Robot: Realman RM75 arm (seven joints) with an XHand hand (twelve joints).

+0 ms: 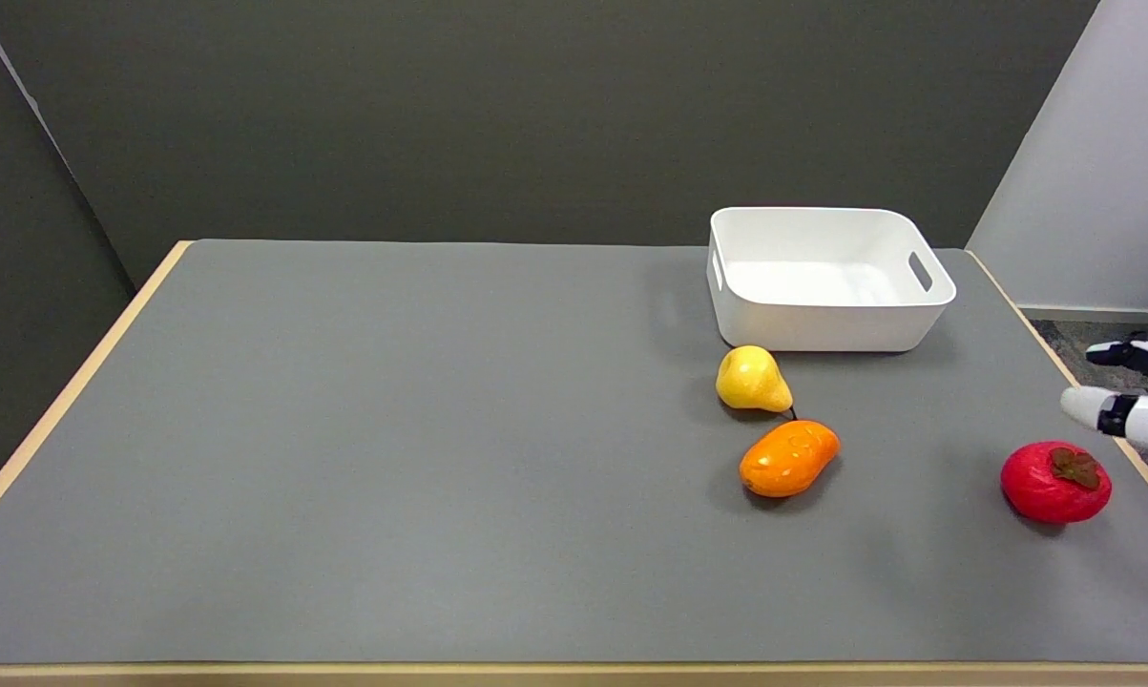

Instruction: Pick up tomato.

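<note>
- Because it lies alone on the tabletop (pixel 440 429) at lower right of the frame, the tomato (pixel 1054 482) looks free to grasp from any side.
- It looks light, stiff and glossy, perhaps slippery; wrap fingers around its widest part, below the brown calyx.
- Only fingertips of the right hand (pixel 1129 396) show at the right edge, just above it; I cannot tell its pose, though it holds nothing visible.
</note>
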